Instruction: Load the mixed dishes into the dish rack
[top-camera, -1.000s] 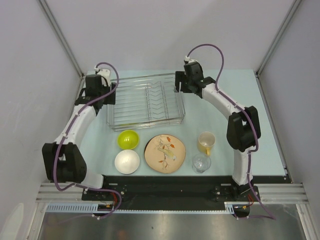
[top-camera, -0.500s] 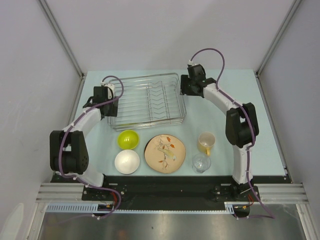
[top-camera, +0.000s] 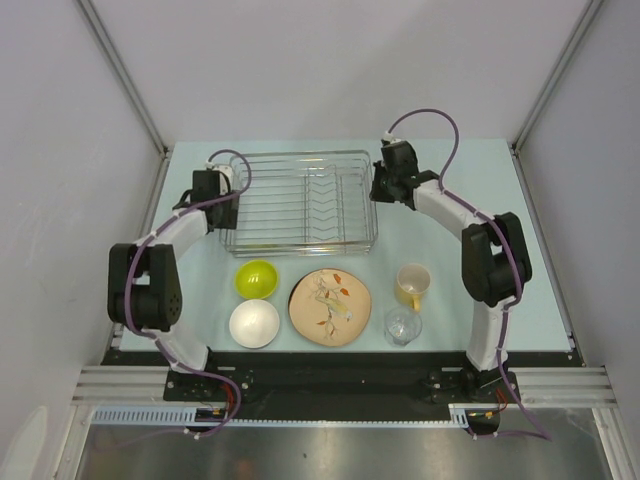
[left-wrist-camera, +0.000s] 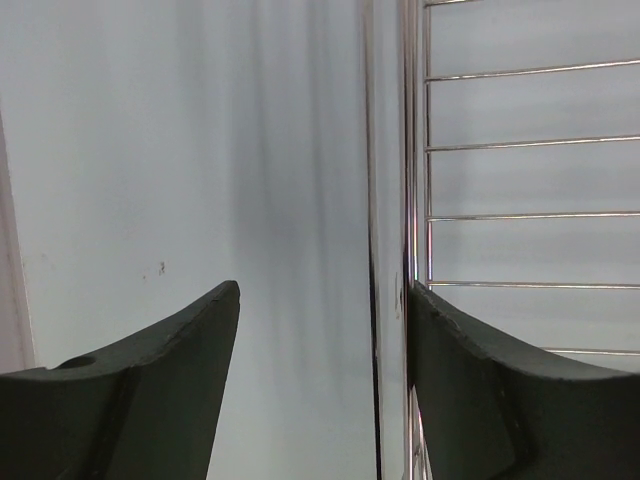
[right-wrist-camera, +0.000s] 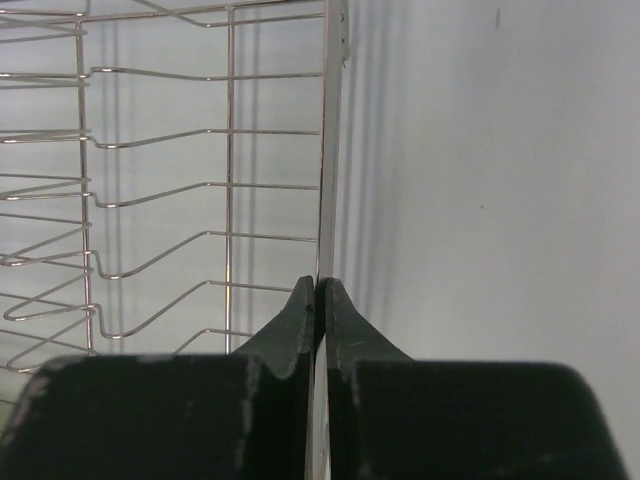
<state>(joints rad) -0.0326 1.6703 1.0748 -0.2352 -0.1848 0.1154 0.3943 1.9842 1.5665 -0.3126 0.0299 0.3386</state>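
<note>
Closing just now, the right gripper (right-wrist-camera: 318, 300) is clamped on the right rim of the dish rack (top-camera: 300, 252), shifted rightward at the back of the table (top-camera: 205, 295); the left gripper (left-wrist-camera: 325, 300) is held open astride the left rim. Nothing is loaded.

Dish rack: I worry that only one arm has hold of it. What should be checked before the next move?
1. Are the right fingers shut on the right rim wire of the dish rack? Ok.
2. Are the left fingers shut on the left rim wire? Not ok: they stand open with the wire between them.
3. Is the rack free of dishes? Ok.
4. Are the lime-green bowl and the tan plate clear of the rack's near side? Ok, both sit apart from it.
5. Is the right grip firm enough to drag the rack? Cannot tell.
</note>
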